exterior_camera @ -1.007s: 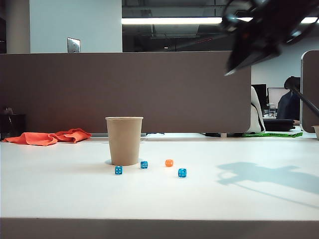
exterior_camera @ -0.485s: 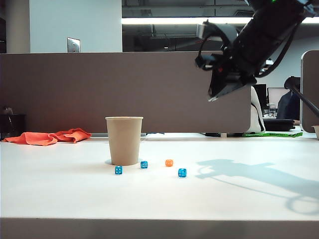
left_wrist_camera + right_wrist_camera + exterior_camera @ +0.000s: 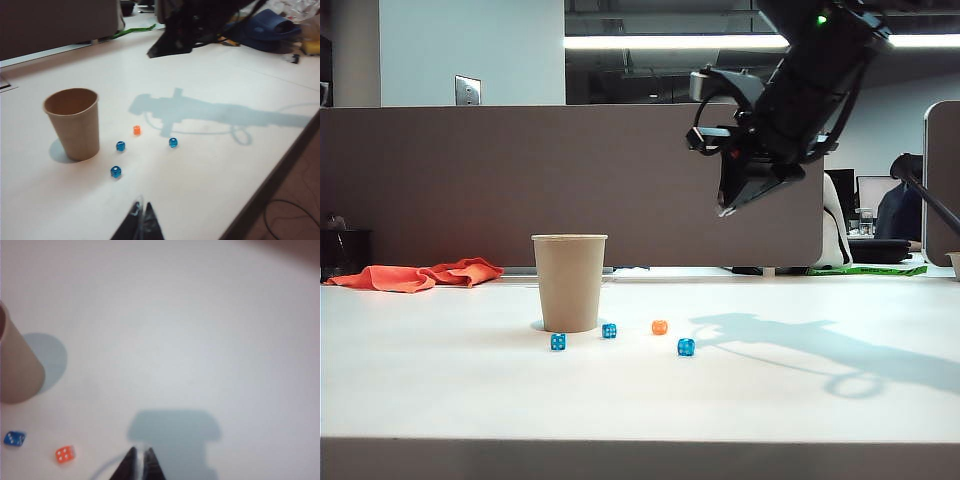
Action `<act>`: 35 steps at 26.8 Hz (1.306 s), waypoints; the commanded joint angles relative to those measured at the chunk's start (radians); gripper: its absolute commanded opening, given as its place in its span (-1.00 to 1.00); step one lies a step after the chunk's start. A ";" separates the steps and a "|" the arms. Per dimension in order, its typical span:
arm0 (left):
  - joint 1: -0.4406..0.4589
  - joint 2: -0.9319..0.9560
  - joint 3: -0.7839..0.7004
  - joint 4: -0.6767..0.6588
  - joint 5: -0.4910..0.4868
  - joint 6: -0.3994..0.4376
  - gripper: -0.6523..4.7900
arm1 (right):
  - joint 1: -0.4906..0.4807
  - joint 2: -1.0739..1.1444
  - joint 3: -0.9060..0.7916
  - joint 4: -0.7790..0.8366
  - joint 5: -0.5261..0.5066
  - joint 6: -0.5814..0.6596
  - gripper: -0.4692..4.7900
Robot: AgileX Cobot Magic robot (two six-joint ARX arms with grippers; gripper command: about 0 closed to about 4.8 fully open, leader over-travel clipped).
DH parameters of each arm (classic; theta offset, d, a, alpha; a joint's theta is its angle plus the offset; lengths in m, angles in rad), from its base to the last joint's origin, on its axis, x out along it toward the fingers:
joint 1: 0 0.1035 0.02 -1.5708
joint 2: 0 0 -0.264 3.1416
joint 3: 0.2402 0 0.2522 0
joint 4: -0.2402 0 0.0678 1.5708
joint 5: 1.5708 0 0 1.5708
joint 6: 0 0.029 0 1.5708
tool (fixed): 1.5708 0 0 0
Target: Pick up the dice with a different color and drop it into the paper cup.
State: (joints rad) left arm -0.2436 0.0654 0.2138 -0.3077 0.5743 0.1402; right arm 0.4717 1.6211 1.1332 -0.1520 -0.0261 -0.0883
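Step in hand looks like the approach: nothing picked yet. Orange die [image 3: 659, 327] sits on the table [image 3: 820, 400], right of the cup [image 3: 569, 282] in the exterior view, between two blue dice [image 3: 609, 331] and near them but touching neither. A third blue die is in front of the cup.

Right gripper [image 3: 724, 207] hangs high above the table, up and to the right of the orange die, tilted down toward the dice. Its jaws are clenched, tips nearly touching, nothing between them; right wrist view shows the same [image 3: 139, 460]. Left gripper [image 3: 141, 220] is off to the side, looking over the whole layout, fingers pressed together and empty too.

Next move as I read it: right gripper has to part its jaws, come down and across over the orange die, and straddle it without nudging the blue neighbours. The die is tiny, so alignment will be tight.

Orientation: the die is a cube, no long axis, grasp angle barely matters. Cup stands upright, long axis vertical, mouth up and unobstructed, so a drop from above should work
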 commanded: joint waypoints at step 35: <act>0.001 0.001 0.005 0.034 0.013 -0.002 -0.78 | 0.106 0.078 0.097 -0.211 -0.103 0.044 -0.24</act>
State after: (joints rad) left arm -0.2436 0.0650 0.2138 -0.2886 0.5808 0.1390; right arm 0.5747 1.7020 1.2270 -0.3450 -0.1307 -0.0483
